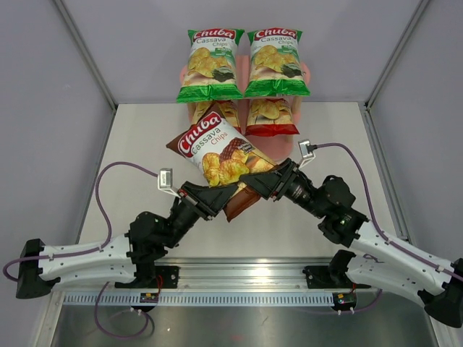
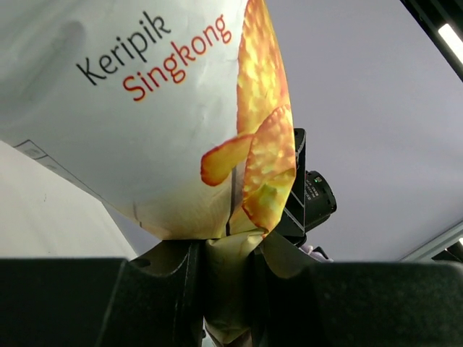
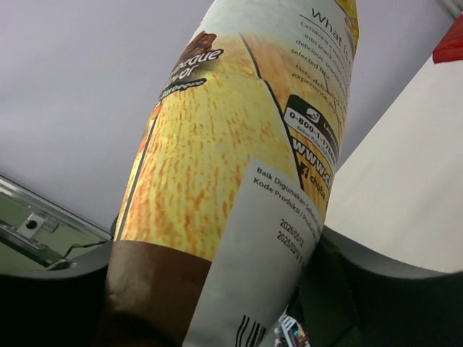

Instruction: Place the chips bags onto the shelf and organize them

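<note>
- Our left gripper (image 1: 217, 194) is closed tight on the lower side edge of the dark brown bag (image 1: 217, 148). In the left wrist view the crimped film sits pinched between narrow-set fingers (image 2: 159, 296).
- Our right gripper (image 1: 262, 182) is closing on the same bag from the opposite side, and the bag's body fills its gap in the right wrist view.
- The bag hangs tilted over the table (image 1: 145, 144), just in front of the shelf (image 1: 307, 72). The shelf carries two green bags (image 1: 210, 63) on top and two red bags (image 1: 270, 116) on the tier below.
- With one arm holding the bag and the other closing on it, we judge that any mismatch in their paths could stretch or tear the film.
- If one side lets go, the glossy edge may slip out of the thin pinch that remains.
- The wrists sit close together, so a turn toward the shelf could knock them against each other.
- Pushing in at the wrong height could shove the red bags backward or catch a board edge.
</note>
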Controlling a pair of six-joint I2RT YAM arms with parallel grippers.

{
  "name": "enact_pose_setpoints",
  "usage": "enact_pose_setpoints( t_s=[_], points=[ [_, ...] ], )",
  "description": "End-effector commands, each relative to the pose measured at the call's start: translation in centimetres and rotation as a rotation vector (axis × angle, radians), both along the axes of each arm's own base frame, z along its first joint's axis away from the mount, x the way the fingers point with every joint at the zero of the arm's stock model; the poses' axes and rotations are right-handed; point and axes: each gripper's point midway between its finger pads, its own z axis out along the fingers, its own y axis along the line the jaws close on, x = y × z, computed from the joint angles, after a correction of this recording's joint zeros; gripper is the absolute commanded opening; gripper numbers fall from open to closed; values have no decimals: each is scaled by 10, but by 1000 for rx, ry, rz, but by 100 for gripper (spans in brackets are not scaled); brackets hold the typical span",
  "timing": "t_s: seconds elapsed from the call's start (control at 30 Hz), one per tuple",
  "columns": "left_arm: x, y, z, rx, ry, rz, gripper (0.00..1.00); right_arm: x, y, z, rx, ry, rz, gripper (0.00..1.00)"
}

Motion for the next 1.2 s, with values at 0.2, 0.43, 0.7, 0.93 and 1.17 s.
enact_pose_setpoints(
  t_s=[0.2,0.43,0.7,0.93,1.17],
  points=[
    [-21,-11,1,14,-49,-112,37,-13,-27,10,65,-156,-62,43],
    [-7,-12,-43,188,75,-51,87,-17,-46,1,64,-207,-125,30],
    [8,25,-119,388,258,85,99,-20,-70,-29,55,-177,-187,27],
    [19,77,-160,574,352,258,99,-18,-81,-81,54,-82,-220,27],
    [27,93,-160,671,343,341,99,-16,-78,-110,71,-37,-205,27]
  ],
)
